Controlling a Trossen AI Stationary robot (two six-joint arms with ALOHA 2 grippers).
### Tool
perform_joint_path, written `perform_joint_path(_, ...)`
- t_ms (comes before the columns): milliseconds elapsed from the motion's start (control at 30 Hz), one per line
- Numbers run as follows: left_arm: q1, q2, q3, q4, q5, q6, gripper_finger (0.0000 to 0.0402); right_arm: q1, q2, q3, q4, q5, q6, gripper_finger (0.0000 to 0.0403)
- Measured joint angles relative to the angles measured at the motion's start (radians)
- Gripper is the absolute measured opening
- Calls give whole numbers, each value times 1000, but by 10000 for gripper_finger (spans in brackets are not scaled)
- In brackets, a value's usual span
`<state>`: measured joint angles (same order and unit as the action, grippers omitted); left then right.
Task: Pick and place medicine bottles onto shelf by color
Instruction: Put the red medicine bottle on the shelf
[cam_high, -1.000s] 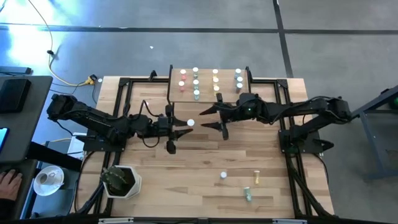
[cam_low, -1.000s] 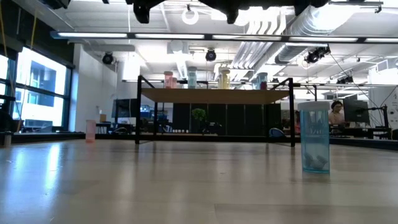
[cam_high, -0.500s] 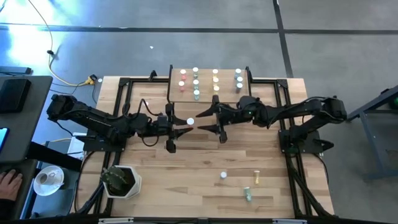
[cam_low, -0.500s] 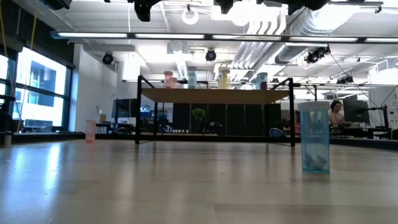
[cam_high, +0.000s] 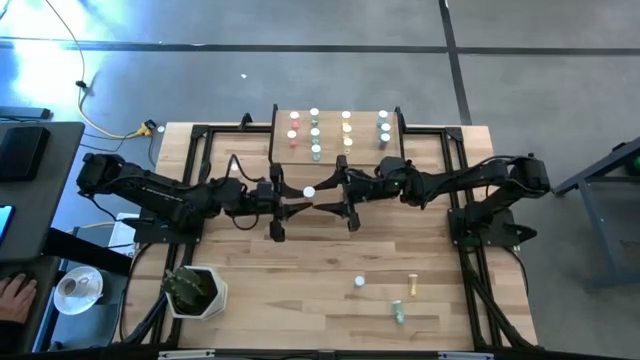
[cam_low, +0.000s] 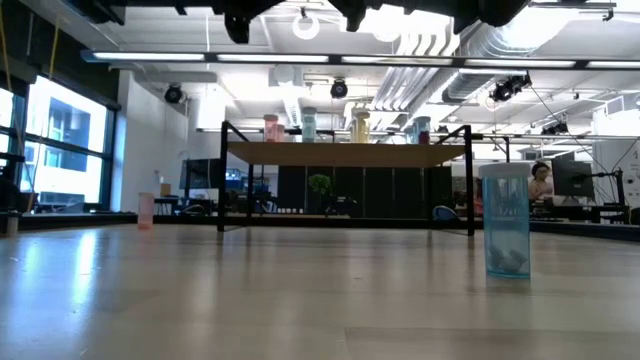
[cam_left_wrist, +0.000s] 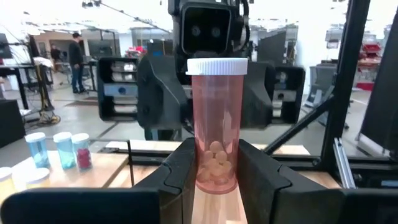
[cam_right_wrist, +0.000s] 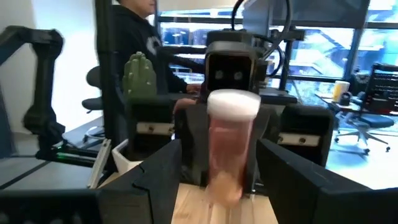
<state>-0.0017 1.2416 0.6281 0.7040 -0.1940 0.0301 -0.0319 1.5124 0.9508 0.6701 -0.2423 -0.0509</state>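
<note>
Left wrist view: left gripper (cam_left_wrist: 216, 171) pinches the translucent pink, white-capped pill bottle (cam_left_wrist: 216, 124) low on its body, held mid-air above the table; right gripper (cam_right_wrist: 211, 180), spread, brackets it. Light, rigid, probably slick; grip low on the body.

One camera hangs high above the worktop (cam_high: 330, 250) and looks straight down, taking in both arms and the shelf (cam_high: 338, 135) at the far edge. A second sits at worktop level at the near edge, facing level across to the shelf (cam_low: 345, 153) and the room behind. Each wrist camera looks close along its own gripper at the same pink bottle (cam_left_wrist: 216, 124), the left gripper (cam_left_wrist: 214, 177) facing right and the right gripper (cam_right_wrist: 217, 180) facing left, so each sees the other arm beyond the bottle (cam_right_wrist: 229, 149).
</note>
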Motion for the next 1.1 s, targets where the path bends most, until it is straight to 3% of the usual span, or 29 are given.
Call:
perform_joint_path(433,17,56,39,-6,26,11,84,0,0,0,-7,6,2,194)
perform_joint_path(1100,30,72,42,-4,21,19,84,-1,0,0,-39,20,8,103)
